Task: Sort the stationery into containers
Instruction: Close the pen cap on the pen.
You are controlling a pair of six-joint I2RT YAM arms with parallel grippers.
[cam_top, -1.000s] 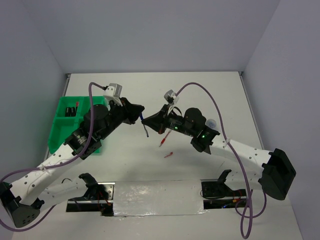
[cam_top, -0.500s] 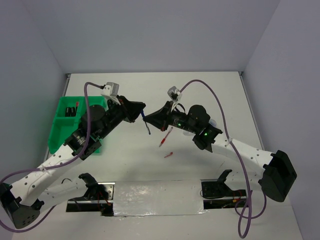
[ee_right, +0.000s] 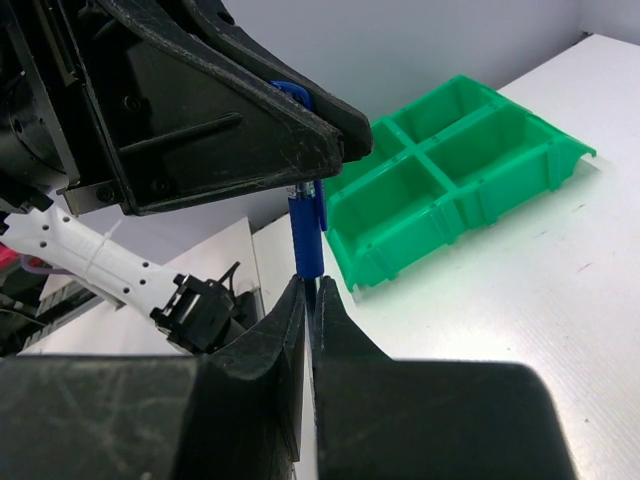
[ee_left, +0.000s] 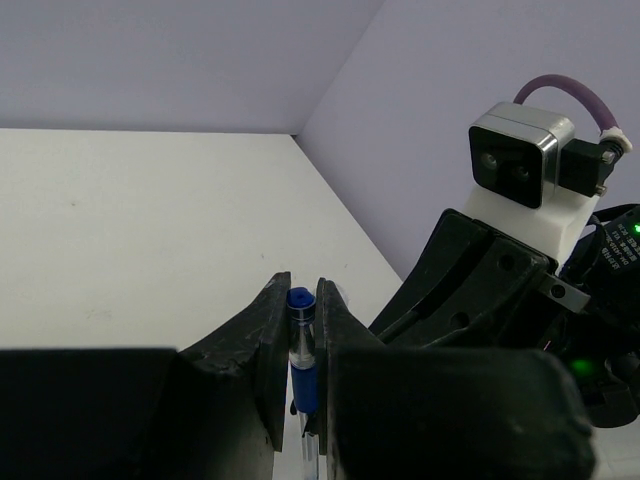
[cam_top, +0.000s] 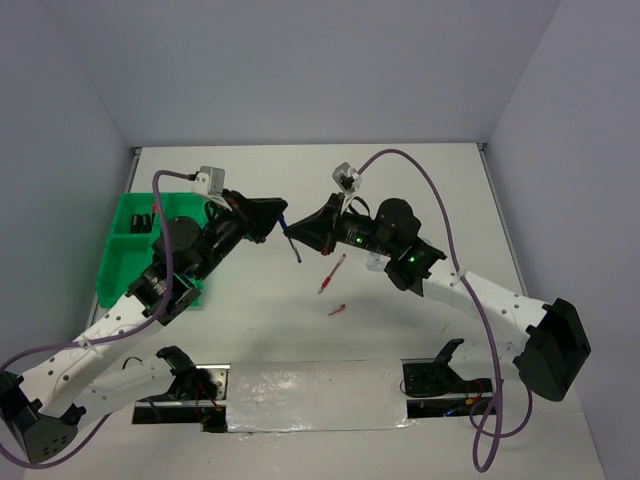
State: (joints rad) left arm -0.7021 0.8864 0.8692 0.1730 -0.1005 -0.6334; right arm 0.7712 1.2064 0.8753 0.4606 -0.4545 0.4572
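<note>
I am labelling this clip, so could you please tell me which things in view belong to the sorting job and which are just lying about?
Job: blue pen, red pen, small red piece, green tray.
Lying about: silver sheet at the near edge, black clamps beside it.

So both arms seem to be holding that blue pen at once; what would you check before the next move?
1. Left gripper shut on the blue pen: ok, its fingers press the capped end.
2. Right gripper shut on it: ok, its fingers pinch the other end.
3. Pen off the table: ok, it hangs between the arms.
4. One grip firm enough alone: cannot tell.
5. Tray has room: ok, its near-left compartment looks empty.
6. Red pens out of the way: ok, they lie flat on the table, nearer the bases.
</note>
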